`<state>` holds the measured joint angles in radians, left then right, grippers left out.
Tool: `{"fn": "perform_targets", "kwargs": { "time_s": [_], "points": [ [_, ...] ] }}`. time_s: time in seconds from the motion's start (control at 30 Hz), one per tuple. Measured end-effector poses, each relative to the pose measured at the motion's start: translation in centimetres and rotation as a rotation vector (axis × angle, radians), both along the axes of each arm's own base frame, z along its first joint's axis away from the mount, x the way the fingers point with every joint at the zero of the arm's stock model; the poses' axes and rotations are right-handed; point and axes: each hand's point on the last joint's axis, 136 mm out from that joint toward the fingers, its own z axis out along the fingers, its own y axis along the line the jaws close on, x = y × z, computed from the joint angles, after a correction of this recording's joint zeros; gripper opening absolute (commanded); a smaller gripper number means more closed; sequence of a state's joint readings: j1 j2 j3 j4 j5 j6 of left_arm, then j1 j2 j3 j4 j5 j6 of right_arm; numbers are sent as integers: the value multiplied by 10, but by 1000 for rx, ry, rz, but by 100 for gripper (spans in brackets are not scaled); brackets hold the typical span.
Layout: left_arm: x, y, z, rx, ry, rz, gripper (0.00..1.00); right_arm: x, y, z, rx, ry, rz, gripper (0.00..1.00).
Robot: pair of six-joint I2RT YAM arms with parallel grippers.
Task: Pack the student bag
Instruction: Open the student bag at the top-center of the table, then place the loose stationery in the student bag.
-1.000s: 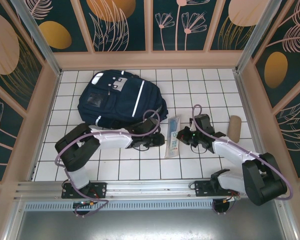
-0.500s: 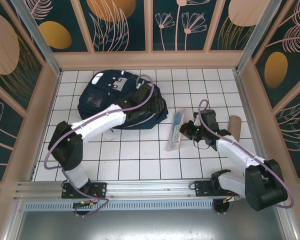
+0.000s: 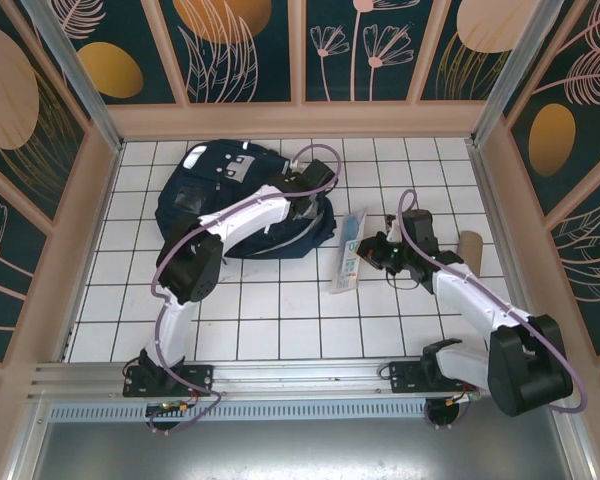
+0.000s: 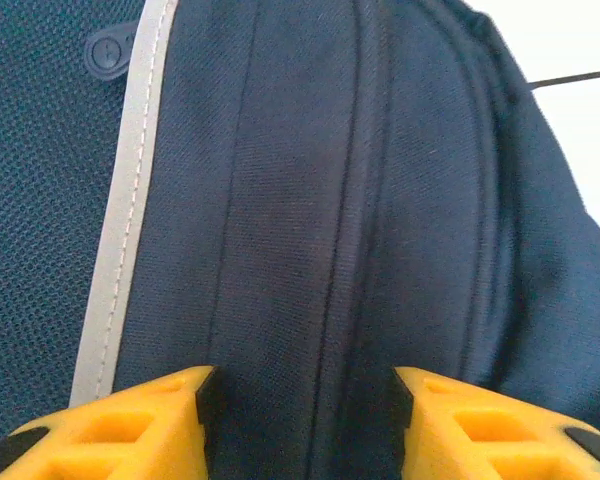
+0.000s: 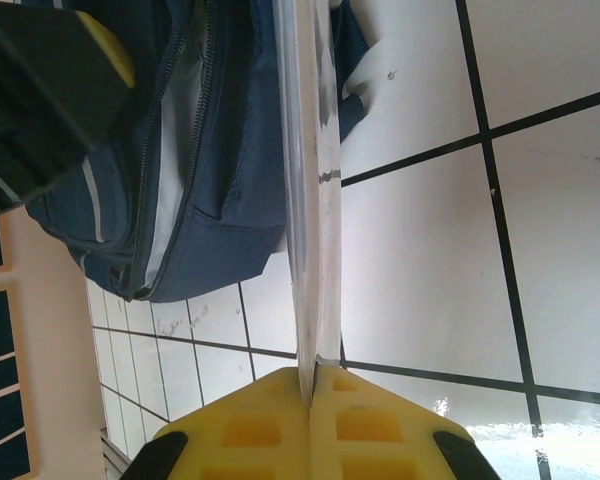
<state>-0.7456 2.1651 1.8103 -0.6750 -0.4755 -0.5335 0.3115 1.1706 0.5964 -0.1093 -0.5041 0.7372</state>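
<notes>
The student bag [image 3: 225,195], a large navy backpack with pale stripes, lies on the white tiles at the back left. My left gripper [image 3: 302,203] is over its right side. In the left wrist view the gripper [image 4: 300,425] stands open, its yellow fingers [image 4: 130,430] apart just above the navy fabric [image 4: 310,200] beside a grey stripe [image 4: 130,200]. My right gripper [image 3: 382,250] is shut on the right long edge of a flat clear packet [image 3: 351,250] with blue print. In the right wrist view the packet [image 5: 308,200] shows edge-on between the closed gripper [image 5: 313,385], with the bag [image 5: 200,200] beyond.
A tan cylinder [image 3: 469,256] lies on the tiles to the right of my right arm. Low peach walls [image 3: 300,120] ring the tiled floor. A metal rail [image 3: 300,378] runs along the near edge by the arm bases.
The left arm has swung from the tiles in front of the bag up onto the bag's right side. The right gripper has shifted the packet slightly back and lifted it a little.
</notes>
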Motion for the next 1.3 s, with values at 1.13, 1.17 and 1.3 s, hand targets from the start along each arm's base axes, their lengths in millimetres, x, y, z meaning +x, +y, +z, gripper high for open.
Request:
{"fn": "perform_targets", "kwargs": {
  "time_s": [1.13,1.17,1.3],
  "points": [
    [9,69,156,-215,-131,20,0,67,64,66,320,-183,50,0],
    [9,71,157,-230,-125,17,0,71,74,69,331,-188,61,0],
    [10,75,162,-282,-109,7,0,85,104,75,362,-204,83,0]
  ]
}}
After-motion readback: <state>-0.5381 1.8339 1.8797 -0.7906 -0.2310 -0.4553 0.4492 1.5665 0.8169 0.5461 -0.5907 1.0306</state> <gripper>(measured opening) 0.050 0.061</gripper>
